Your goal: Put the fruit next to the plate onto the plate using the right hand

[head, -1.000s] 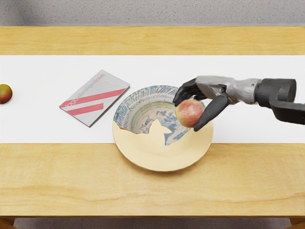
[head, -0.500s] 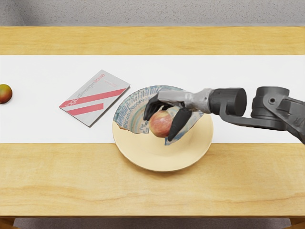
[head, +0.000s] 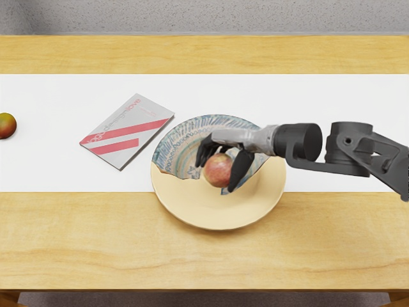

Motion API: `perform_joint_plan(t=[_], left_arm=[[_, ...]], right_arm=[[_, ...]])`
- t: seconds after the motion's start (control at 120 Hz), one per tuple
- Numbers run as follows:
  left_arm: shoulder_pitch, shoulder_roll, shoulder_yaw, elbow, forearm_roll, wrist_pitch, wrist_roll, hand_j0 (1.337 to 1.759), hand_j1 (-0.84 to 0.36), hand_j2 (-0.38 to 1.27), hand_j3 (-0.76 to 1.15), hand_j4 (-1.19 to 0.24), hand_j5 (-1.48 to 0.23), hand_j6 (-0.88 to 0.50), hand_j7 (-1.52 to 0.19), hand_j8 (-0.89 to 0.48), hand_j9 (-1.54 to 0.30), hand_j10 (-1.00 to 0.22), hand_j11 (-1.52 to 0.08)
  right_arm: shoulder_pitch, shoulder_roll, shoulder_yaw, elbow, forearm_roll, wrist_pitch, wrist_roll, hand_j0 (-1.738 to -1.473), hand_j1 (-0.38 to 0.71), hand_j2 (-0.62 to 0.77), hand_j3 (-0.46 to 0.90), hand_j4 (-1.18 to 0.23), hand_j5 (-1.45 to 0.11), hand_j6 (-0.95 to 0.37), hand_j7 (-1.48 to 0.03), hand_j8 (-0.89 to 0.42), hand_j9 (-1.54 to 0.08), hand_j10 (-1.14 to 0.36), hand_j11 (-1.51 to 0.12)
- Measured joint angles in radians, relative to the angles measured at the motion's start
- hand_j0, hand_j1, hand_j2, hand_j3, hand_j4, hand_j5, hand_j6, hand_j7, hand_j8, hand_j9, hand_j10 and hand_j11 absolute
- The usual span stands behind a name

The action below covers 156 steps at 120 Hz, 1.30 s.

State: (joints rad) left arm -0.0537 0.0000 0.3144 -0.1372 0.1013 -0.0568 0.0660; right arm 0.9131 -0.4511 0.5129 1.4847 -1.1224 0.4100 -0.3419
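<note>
The right hand (head: 225,146) pinches the apple (head: 218,171) between its fingers (head: 240,167) over the plate (head: 211,211); released carelessly, it could roll off the rim.

You see a table (head: 204,249) of matt, grained wood under a flat white, cloth-like runner (head: 307,96). At centre frame the plate (head: 192,211) looks like smooth ceramic and the fruit (head: 218,169) is smooth-skinned. The right hand (head: 230,144) pairs dull grey metal with matt black fingers (head: 240,171).

My right hand (head: 223,148) covers top of red-yellow round apple (head: 217,172), part of blue-patterned cream plate (head: 204,210). Lettering on grey red-striped booklet (head: 126,130) unreadable. Left edge cuts small round fruit (head: 6,125).
</note>
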Motion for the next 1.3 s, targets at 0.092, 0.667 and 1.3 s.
perform_joint_plan(t=[0.092, 0.667, 1.3], left_arm=[[0.0, 0.0, 0.0, 0.0, 0.0, 0.0, 0.0, 1.658, 0.06, 0.05, 0.0, -0.24, -0.32, -0.24, -0.32, -0.24, -0.32, -0.24, -0.32], [0.0, 0.0, 0.0, 0.0, 0.0, 0.0, 0.0, 1.658, 0.06, 0.05, 0.0, -0.24, -0.32, -0.24, -0.32, -0.24, -0.32, -0.24, -0.32], [0.0, 0.0, 0.0, 0.0, 0.0, 0.0, 0.0, 1.658, 0.06, 0.05, 0.0, -0.25, -0.32, -0.25, -0.32, -0.25, -0.32, -0.24, -0.32]], right_arm=[[0.0, 0.007, -0.006, -0.013, -0.001, -0.001, 0.001, -1.657, 0.08, 0.15, 0.0, -0.54, -0.72, -0.48, -0.71, -0.35, -0.73, -0.5, -0.74], [0.004, 0.001, 0.001, -0.044, 0.114, -0.007, 0.004, -1.658, -0.19, -0.01, 0.0, -0.15, -0.19, -0.15, -0.19, -0.14, -0.19, -0.16, -0.2], [-0.06, -0.477, 0.045, -0.04, 1.248, 0.199, 0.011, -1.658, -0.3, -0.01, 0.0, -0.04, -0.05, -0.04, -0.05, -0.04, -0.05, -0.04, -0.05]])
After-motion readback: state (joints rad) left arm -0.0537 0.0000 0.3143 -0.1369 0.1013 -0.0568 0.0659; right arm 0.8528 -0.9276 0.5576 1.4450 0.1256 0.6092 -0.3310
